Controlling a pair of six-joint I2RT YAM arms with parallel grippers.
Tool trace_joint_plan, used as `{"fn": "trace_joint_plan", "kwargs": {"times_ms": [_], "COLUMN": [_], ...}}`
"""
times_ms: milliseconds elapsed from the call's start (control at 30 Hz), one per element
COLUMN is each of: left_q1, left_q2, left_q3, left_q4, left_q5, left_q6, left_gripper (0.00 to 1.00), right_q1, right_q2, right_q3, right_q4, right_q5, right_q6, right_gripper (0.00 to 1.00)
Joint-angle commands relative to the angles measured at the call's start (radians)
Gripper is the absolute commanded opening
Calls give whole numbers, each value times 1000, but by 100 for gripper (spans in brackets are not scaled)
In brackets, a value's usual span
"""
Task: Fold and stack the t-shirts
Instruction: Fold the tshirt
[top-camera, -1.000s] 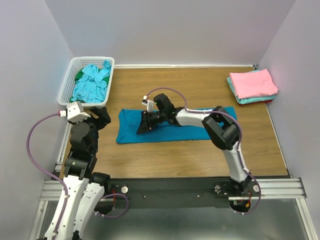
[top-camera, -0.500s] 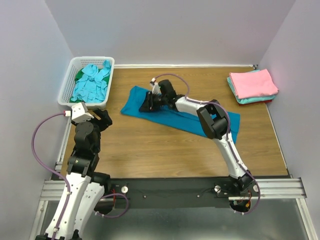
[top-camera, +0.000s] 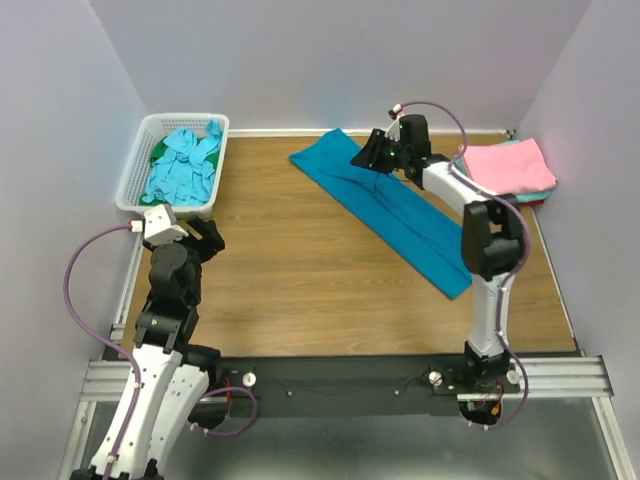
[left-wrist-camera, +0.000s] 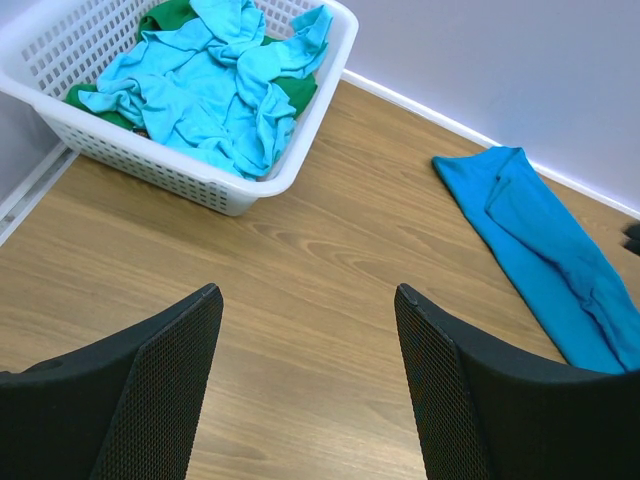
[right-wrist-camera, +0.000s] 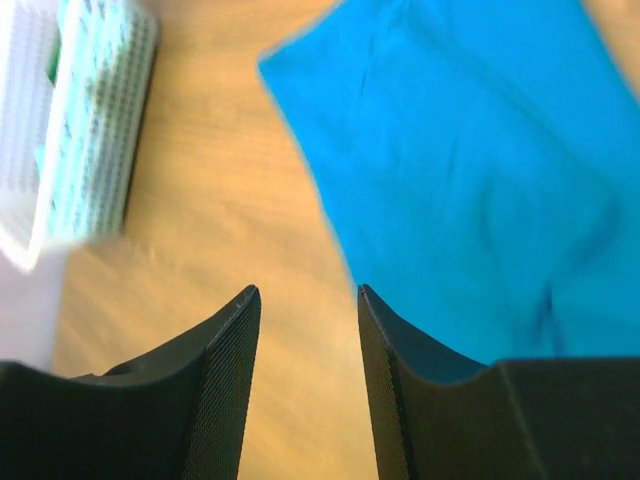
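Note:
The deep teal-blue t-shirt (top-camera: 400, 205) lies in a long folded strip, slanting from the back middle of the table to the right front. It also shows in the left wrist view (left-wrist-camera: 545, 250) and the right wrist view (right-wrist-camera: 470, 160). My right gripper (top-camera: 372, 155) hovers over the strip's far end. Its jaws (right-wrist-camera: 305, 292) are apart with bare wood between them, and the shirt's edge lies beside the right finger. My left gripper (top-camera: 210, 235) is open and empty (left-wrist-camera: 305, 290) over the wood near the basket.
A white slotted basket (top-camera: 135, 165) at the back left holds crumpled light aqua shirts (left-wrist-camera: 210, 90) and a green one (left-wrist-camera: 170, 15). A folded stack with a pink shirt (top-camera: 505, 165) on top sits at the back right, by the wall.
My right arm swung from the table's left middle to the back right, dragging the teal shirt from a level strip into a slanting one. The left arm barely moved.

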Motion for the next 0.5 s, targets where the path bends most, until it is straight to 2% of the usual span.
{"fn": "trace_joint_plan", "kwargs": {"times_ms": [0, 133, 233, 333, 467], "left_q1": [4, 4, 4, 3, 3], "left_q2": [-11, -17, -19, -14, -5], "left_q3": [-12, -12, -12, -14, -9], "left_q4": [19, 20, 23, 25, 22], "left_q5": [-11, -11, -8, 3, 9], "left_q6": [9, 10, 12, 15, 15], "left_gripper": [77, 77, 77, 77, 77], "right_q1": [36, 34, 36, 36, 36], "right_q2": [-238, -407, -525, -602, -624], "right_q3": [-247, -457, -620, -726, -784], "right_q4": [-221, -376, -419, -443, -456], "right_q5": [227, 388, 467, 532, 586], "right_q6": [-152, -194, -200, -206, -208], "right_gripper": [49, 42, 38, 36, 34]}}
